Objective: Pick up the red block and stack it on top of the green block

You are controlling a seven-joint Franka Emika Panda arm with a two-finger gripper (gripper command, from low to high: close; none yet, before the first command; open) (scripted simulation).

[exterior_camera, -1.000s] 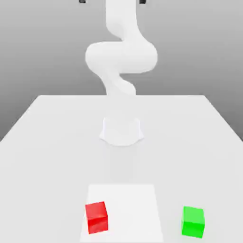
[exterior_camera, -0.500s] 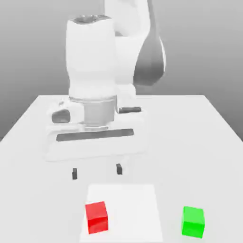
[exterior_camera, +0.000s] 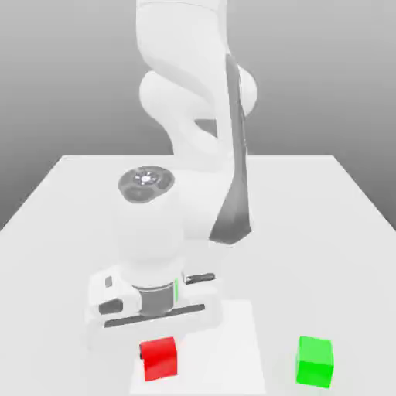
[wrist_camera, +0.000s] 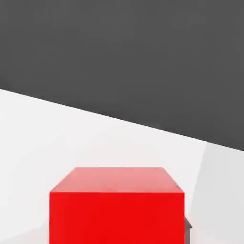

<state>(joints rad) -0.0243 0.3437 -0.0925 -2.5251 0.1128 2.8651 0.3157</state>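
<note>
Two cubes rest on the white table [exterior_camera: 69,201]: a plain red block [exterior_camera: 159,358] at six o'clock and the green block [exterior_camera: 315,361] at four. The claw [exterior_camera: 157,349] pinches the red block.

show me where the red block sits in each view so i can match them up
Exterior view: the red block sits low, toward the exterior view's left, just under the hand.
Hand view: it looms close and large.
Shared landmark: the white table, bare beyond the block.
</note>
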